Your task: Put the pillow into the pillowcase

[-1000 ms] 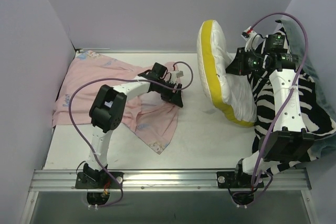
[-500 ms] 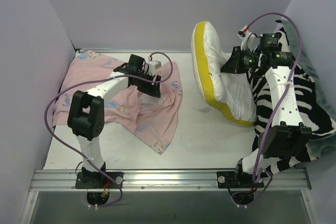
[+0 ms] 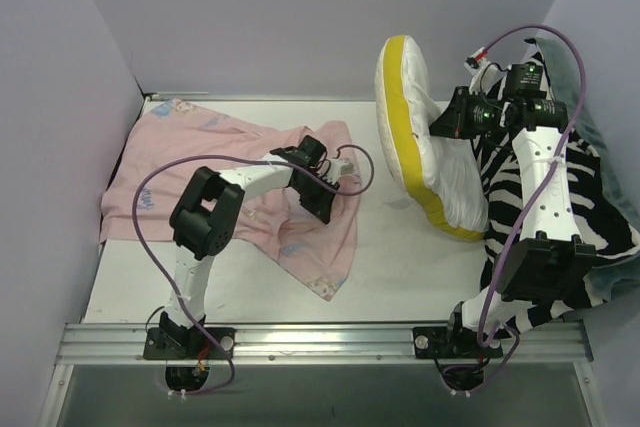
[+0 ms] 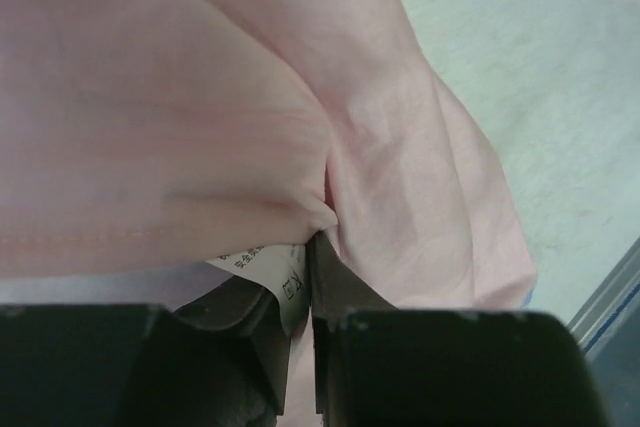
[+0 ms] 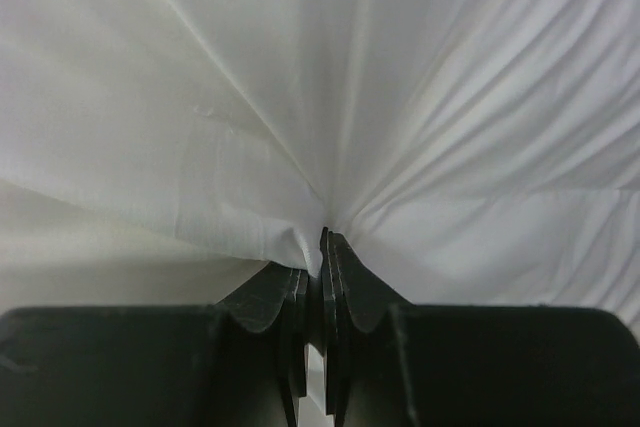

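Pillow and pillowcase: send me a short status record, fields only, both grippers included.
pillow: up on edge at the right of the table, yellow band toward the pillowcase, not inside it
pillowcase: lying crumpled on the left, pale pink side showing
left gripper: shut on a pinch of pillowcase fabric, beside a sewn label
right gripper: shut on a pinch of the pillow's white cover
pillowcase opening: cannot tell where it is
zebra blanket: heaped at the right edge, beside the pillow

Pillow [image 3: 428,175] on edge at 2 o'clock, right gripper [image 3: 438,131] against it; pillowcase [image 3: 190,147] at 9 o'clock, left gripper [image 3: 322,199] on it.
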